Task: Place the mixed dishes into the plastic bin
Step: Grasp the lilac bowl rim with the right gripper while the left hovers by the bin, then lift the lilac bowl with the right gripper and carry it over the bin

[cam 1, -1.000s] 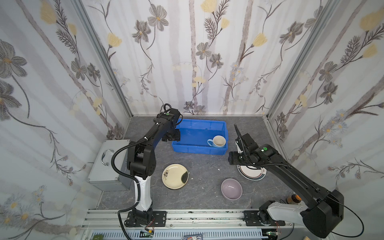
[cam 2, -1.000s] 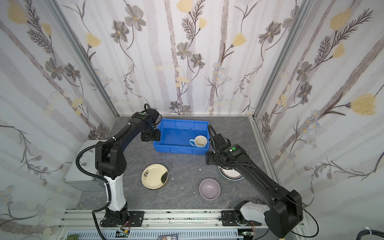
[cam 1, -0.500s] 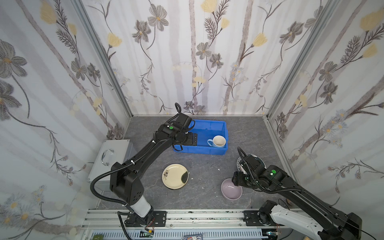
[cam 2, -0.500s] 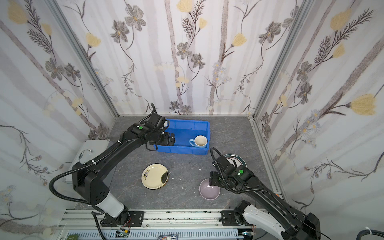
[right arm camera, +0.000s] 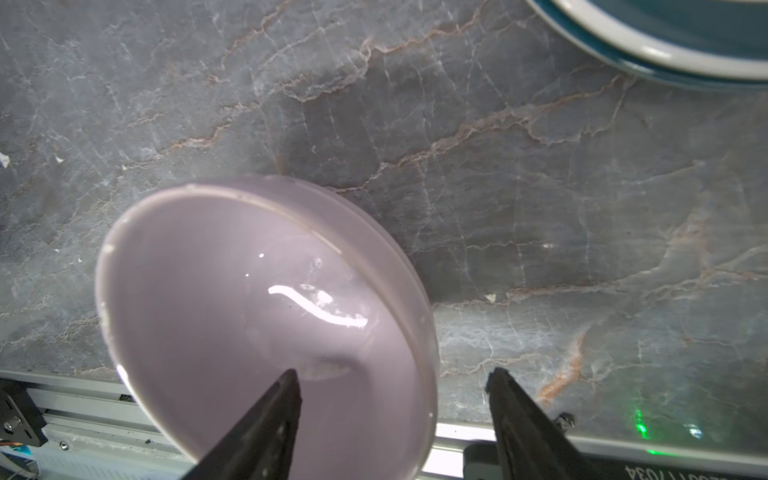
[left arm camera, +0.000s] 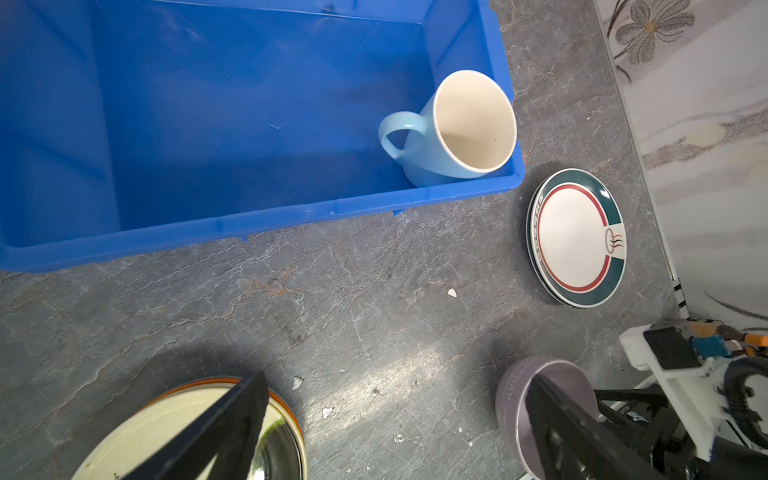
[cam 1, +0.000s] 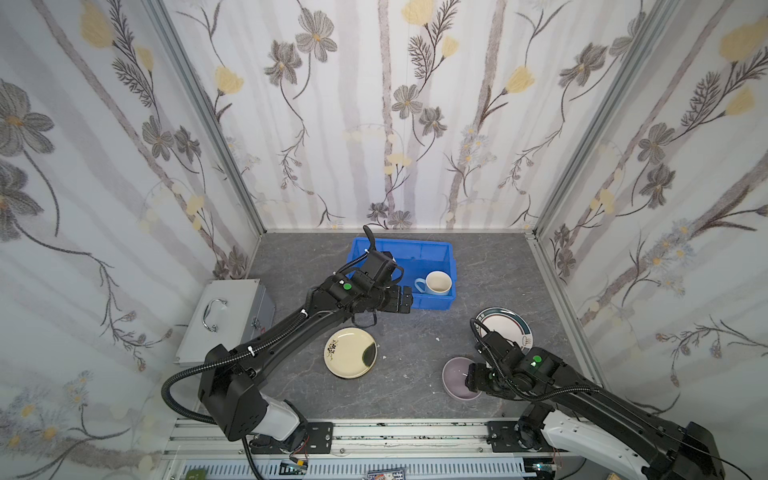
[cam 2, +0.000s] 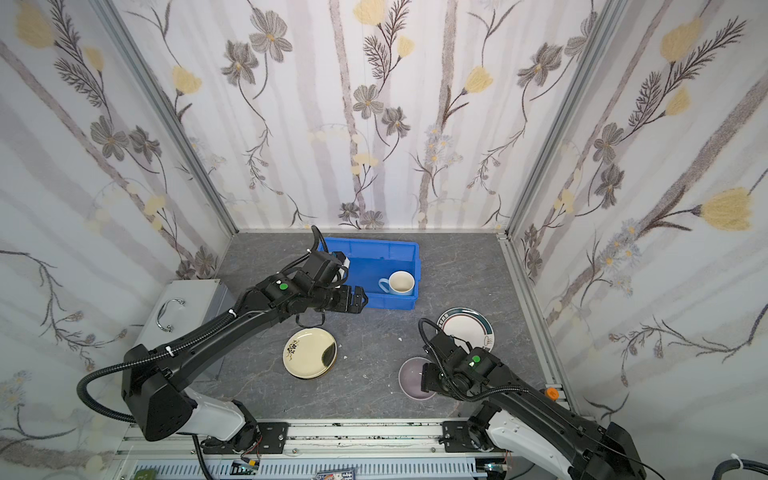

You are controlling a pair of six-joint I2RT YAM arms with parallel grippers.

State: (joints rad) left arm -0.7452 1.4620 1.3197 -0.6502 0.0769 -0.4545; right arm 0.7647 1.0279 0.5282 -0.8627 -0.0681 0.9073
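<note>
Right fingers [right arm camera: 266, 424] stand apart astride the bowl [right arm camera: 232, 299] rim; settle lower, then pinch its wall squarely. Left fingers [left arm camera: 224, 424] gape, empty.

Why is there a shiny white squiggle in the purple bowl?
Right wrist view: the squiggle is a light's reflection on the glossy round lilac bowl; the black fingers of the right end effector sit near the lens and look soft. Left wrist view: a bright patch lies on the grey marbled tabletop.
</note>
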